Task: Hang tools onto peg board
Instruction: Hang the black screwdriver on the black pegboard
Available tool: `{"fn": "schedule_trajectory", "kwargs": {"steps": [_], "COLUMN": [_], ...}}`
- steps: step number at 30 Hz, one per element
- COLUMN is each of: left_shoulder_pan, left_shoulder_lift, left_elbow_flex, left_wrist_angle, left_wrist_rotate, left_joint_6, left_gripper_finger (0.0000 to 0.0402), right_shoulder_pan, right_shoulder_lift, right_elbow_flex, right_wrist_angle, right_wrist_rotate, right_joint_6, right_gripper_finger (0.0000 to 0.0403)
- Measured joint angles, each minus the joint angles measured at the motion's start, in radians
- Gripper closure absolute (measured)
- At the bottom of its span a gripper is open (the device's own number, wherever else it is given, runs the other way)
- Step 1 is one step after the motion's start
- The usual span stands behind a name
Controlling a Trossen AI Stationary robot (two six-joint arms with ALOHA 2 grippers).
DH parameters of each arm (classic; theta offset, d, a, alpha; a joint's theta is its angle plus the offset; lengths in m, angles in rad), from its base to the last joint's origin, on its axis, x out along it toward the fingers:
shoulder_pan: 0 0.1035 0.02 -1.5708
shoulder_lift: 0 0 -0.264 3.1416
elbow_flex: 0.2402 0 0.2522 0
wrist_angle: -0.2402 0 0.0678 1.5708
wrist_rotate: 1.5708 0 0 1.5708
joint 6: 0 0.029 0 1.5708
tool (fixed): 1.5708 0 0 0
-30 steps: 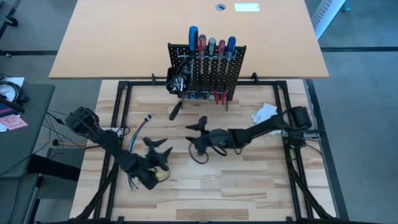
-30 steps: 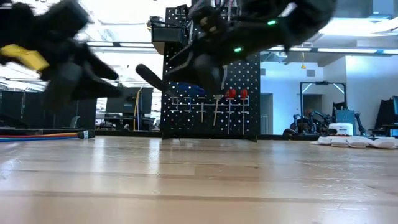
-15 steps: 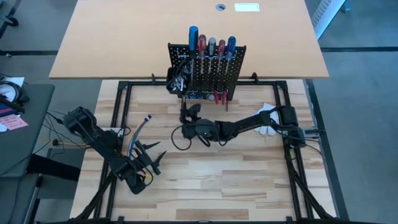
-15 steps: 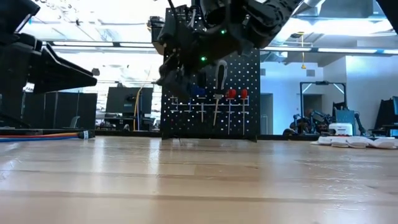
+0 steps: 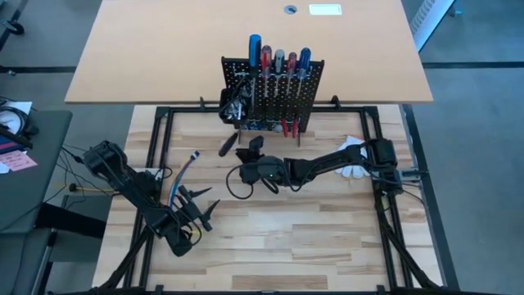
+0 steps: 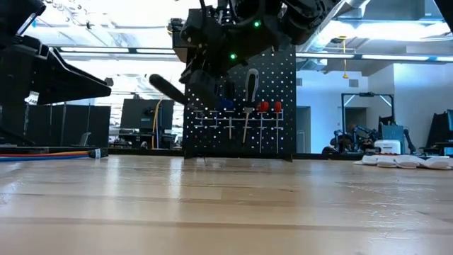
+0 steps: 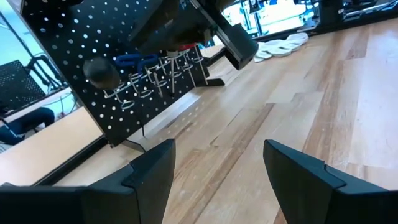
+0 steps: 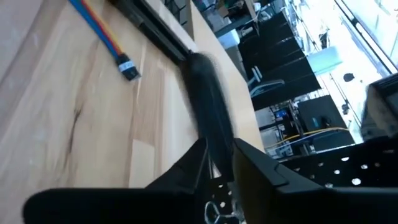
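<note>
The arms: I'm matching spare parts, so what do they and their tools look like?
Both arms are dark, jointed links. The left tool has two broad, flat black fingers with angular edges. The right tool has matching dark fingers. Small green lights glow on the right arm's wrist in the low view, and a thin black cable loops beside it in the high view.

Work surface: a light wooden plank table top (image 5: 278, 233) with a black metal frame along its edges, filling the lower half of the high view. Behind it, across the upper half, sits a plain tan board table top (image 5: 164, 49).

Items resting on the plank top:
- A small upright black perforated metal peg board (image 5: 274, 94) on feet — at the far edge, upper centre of the frame.
- A crumpled white glove (image 5: 350, 152) — right of centre.
- A bundle of loose coloured cables (image 5: 184, 172) with a small plug end — left of centre.
</note>
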Motion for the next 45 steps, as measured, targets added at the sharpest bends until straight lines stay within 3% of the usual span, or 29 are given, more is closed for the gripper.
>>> {"fn": "schedule_trajectory", "kwargs": {"steps": [4, 7, 15, 18, 26, 36, 45], "left_shoulder_pan": [0.0, 0.0, 0.0, 0.0, 0.0, 0.0, 0.002], "left_shoulder_lift": [0.0, 0.0, 0.0, 0.0, 0.0, 0.0, 0.0], "left_elbow_flex": [0.0, 0.0, 0.0, 0.0, 0.0, 0.0, 0.0], "left_wrist_angle": [0.002, 0.004, 0.006, 0.007, 0.007, 0.007, 0.007], "left_wrist_rotate": [0.001, 0.018, 0.034, 0.036, 0.036, 0.035, 0.034], "left_joint_6": [-0.002, -0.003, -0.005, -0.007, -0.011, -0.011, -0.013], "left_gripper_finger": [0.0164, 0.0164, 0.0164, 0.0164, 0.0164, 0.0164, 0.0164], "right_shoulder_pan": [-0.002, 0.002, 0.01, 0.002, -0.028, -0.044, -0.077], "right_shoulder_lift": [-0.002, -0.002, -0.002, -0.002, -0.002, -0.002, -0.002], "right_elbow_flex": [0.009, 0.009, 0.009, 0.009, 0.009, 0.009, 0.009], "right_wrist_angle": [-0.038, -0.077, -0.095, -0.089, -0.07, -0.062, -0.068], "right_wrist_rotate": [0.0, 0.0, -0.047, -0.056, -0.134, -0.249, -0.276], "right_joint_6": [0.001, 0.002, 0.004, -0.001, -0.003, -0.003, -0.005], "right_gripper_finger": [0.0333, 0.0316, 0.0159, 0.0133, 0.0152, 0.0227, 0.0214]}}
